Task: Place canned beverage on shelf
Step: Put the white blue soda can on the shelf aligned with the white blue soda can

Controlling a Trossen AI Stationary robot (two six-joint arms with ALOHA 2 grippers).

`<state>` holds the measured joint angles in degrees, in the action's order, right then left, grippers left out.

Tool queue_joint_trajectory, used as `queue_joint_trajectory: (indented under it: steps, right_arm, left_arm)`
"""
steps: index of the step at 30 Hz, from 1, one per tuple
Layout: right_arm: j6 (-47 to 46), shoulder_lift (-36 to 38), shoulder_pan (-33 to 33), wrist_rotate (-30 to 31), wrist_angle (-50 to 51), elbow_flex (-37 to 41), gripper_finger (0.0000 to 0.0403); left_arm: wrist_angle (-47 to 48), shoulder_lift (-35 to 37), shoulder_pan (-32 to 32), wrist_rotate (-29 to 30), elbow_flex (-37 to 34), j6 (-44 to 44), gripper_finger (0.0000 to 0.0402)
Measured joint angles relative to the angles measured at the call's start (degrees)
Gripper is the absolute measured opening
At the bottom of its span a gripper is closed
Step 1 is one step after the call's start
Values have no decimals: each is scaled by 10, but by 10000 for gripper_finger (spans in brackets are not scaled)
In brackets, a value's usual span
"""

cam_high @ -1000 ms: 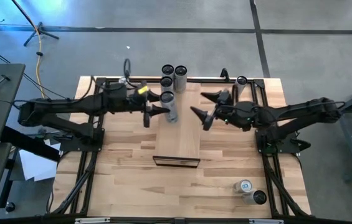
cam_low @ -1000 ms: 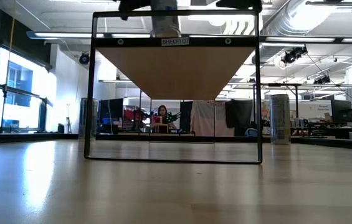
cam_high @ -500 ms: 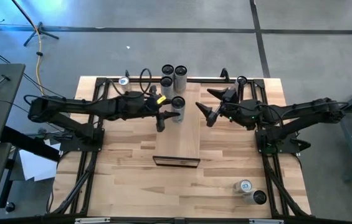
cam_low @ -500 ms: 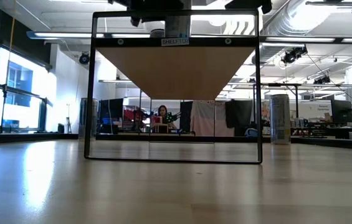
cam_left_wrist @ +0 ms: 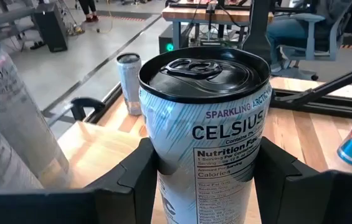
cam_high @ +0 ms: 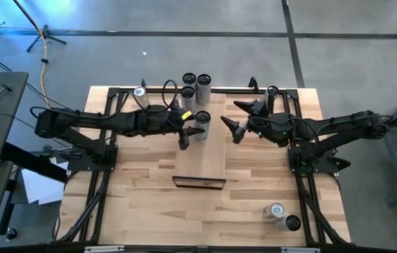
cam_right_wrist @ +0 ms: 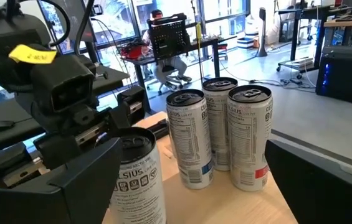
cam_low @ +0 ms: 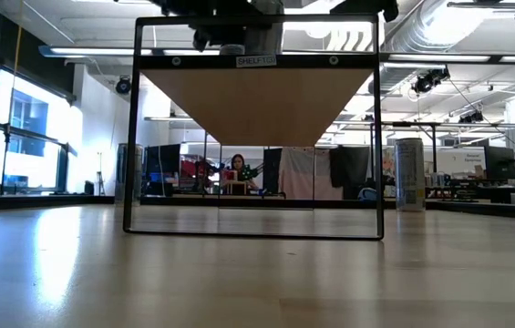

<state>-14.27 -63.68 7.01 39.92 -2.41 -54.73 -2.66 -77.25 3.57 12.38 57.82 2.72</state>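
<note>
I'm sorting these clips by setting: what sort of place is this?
Probably an open-plan robotics lab or workshop: exposed ceiling ducts, rows of desks with computers, and a person seated at a workstation beyond the table.

We see two matte black jointed arms; the left end effector (cam_high: 190, 129) housing carries a yellow tag and looping black cable.

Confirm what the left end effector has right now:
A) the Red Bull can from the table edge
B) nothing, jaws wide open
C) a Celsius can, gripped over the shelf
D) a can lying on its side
C: the left end effector has its fingers on both sides of the upright Celsius can, positioned over the shelf near three standing cans.
</note>
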Motion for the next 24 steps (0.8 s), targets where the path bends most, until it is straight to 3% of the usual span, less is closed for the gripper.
queue_joint_trajectory:
  steps: [6, 17, 24]
  right_arm:
    - [-4, 0, 0, 0, 1, 0, 381]
    - [-7, 0, 0, -3, 1, 0, 381]
    - [-9, 0, 0, -3, 1, 0, 381]
  left_arm:
    - [15, 0, 0, 0, 0, 18, 164]
    - [20, 0, 0, 0, 0, 49, 224]
    - [20, 0, 0, 0, 0, 47, 235]
